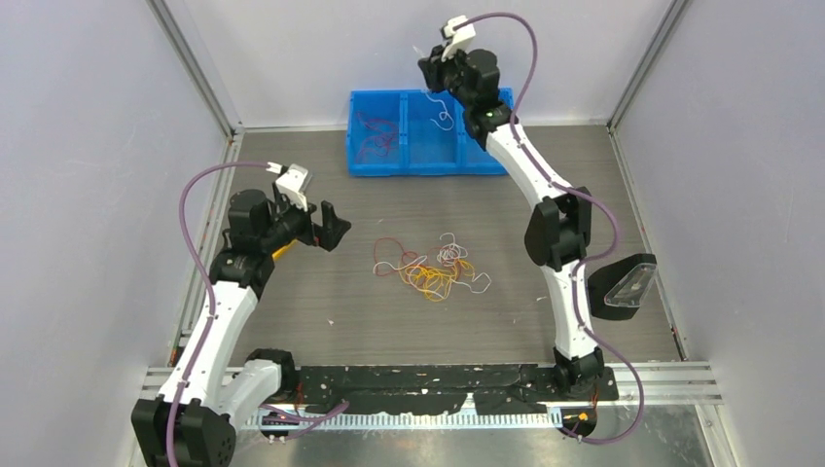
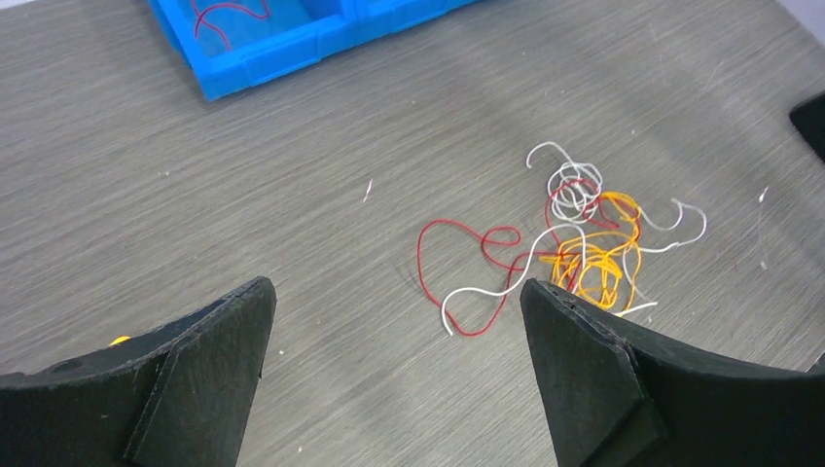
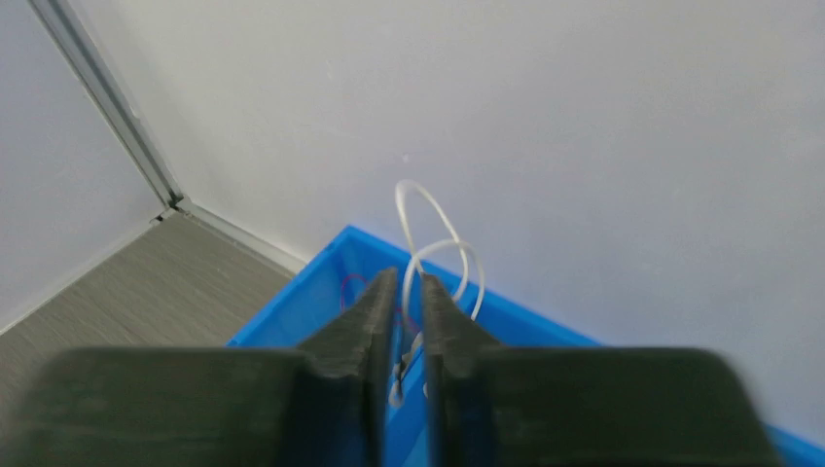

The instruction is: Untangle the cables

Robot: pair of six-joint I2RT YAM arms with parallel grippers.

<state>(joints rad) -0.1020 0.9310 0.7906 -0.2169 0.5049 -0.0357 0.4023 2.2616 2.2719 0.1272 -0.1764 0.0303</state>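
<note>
The right end effector [image 3: 409, 282] hangs over the blue bin [image 3: 302, 282], pinching one white cable [image 3: 440, 242], probably to drop it there. The left end effector [image 2: 397, 285] is spread wide, with the tangle [image 2: 584, 253] just ahead on the desk [image 2: 243, 195].

Bright, even light; shadows faint; right tool [image 3: 410, 292] blurred in fg.

The top external camera looks down from above the near edge over the whole table [image 1: 321, 311]. The left wrist camera faces forward and down, near the cable tangle [image 2: 574, 248] and blue bin [image 2: 263, 68], both shared with the top view. The right wrist camera, raised, looks closely past a white cable [image 3: 438, 248] to the back wall [image 3: 584, 117] above that bin.
</note>
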